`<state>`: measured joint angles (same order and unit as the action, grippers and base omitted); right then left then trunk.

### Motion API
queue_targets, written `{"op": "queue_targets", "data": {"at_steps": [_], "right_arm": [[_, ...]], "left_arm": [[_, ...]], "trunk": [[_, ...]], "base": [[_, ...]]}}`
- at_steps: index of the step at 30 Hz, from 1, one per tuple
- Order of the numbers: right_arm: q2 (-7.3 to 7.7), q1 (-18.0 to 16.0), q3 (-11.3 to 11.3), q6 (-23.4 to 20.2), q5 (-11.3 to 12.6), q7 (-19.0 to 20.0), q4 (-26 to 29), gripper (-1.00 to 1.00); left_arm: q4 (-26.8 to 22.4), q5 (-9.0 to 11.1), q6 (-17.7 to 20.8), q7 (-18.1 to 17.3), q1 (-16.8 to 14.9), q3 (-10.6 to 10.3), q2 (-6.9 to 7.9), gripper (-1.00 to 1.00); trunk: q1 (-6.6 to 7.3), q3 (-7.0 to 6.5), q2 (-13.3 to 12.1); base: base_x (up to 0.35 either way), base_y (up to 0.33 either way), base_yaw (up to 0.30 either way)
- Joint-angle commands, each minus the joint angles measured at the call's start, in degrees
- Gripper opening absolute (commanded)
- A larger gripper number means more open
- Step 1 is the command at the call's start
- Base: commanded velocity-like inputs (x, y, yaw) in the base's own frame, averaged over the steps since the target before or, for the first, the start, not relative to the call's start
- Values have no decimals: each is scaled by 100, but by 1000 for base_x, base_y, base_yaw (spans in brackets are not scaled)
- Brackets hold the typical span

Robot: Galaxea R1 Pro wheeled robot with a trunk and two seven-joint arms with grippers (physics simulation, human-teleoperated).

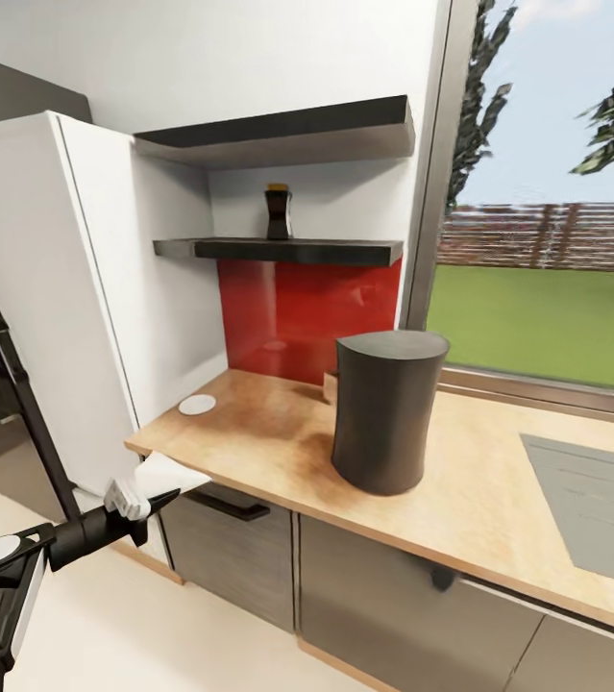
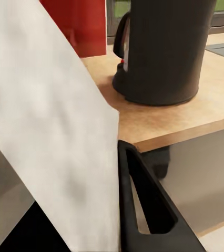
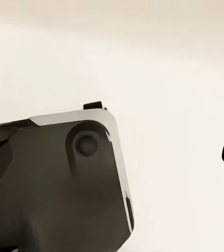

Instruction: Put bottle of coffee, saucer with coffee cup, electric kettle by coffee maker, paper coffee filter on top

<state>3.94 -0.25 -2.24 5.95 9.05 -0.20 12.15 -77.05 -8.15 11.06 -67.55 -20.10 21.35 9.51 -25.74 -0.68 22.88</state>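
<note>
- Left gripper [image 1: 141, 504], black, clenched on a white, matte, crinkled paper coffee filter [image 1: 167, 475], held just off the near corner of the surface.
- Tall dark grey matte near-cylindrical coffee maker [image 1: 385, 408] stands on the tan wood-grain surface [image 1: 278, 447].
- Small flat round white saucer [image 1: 197, 405] lies near the surface's left edge.
- Dark brown bottle of coffee [image 1: 278, 212] stands on the thin glossy shelf [image 1: 297, 251].
- Right gripper: state cannot be told.

Left arm [image 1: 4, 577] reaching up from low, black forearm angled forward, left gripper [image 1: 143, 500] closed on a white paper filter [image 2: 54, 136], right gripper hard to make out in its wrist view
</note>
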Motion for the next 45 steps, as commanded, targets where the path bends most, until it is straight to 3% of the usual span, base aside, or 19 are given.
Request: {"op": "queue_targets", "data": {"at_steps": [1,16,37,45], "right_arm": [[-3,-1,-21,20,27,3,-6,100],[0,-1,-13,20,20,3,-18,100],[1,-1,-5,20,18,11,-20,100],[1,-1,-8,20,18,11,-20,100]], "left_arm": [[-3,-20,46,-35,-3,9,-2,-100],[-3,-20,54,-57,-3,24,-2,-100],[-57,-12,71,-74,-3,27,-2,-100],[-87,-6,68,-73,-8,32,-2,-100]], "trunk": [[-4,2,3],[-4,-2,3],[-4,-68,3],[-4,-94,3]], "base": [[194,290,0],[143,317,-23],[92,324,-237],[1,78,-246]]}}
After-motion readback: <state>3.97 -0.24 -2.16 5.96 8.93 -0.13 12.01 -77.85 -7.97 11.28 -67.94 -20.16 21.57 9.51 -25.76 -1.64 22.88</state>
